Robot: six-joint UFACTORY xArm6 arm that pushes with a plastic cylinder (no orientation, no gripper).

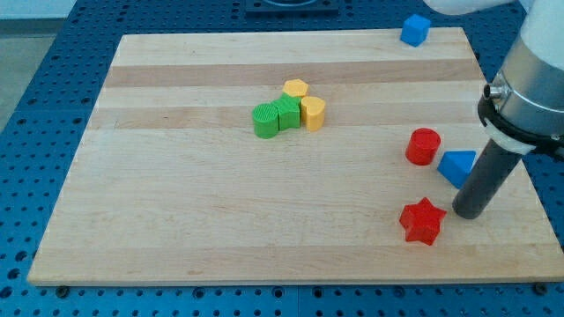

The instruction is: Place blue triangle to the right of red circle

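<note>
board (pixel 176 220) first, wooden, no containers on it. my tip (pixel 467 213) has no fingers to open or close, just a rod, sitting just below-right of blue triangle (pixel 457 166). triangle already lies just right of red circle (pixel 423 146), near touching. i judge only a light nudge toward the view's top is needed. red star (pixel 420 221) close by, avoid it.

Board (pixel 176 220) pale wood, smooth, striped grain; blue triangle (pixel 456 166) matt plastic.

Blue triangle (pixel 456 166), red circle (pixel 423 146), red star (pixel 420 221), striped pale wooden board (pixel 176 220).
</note>
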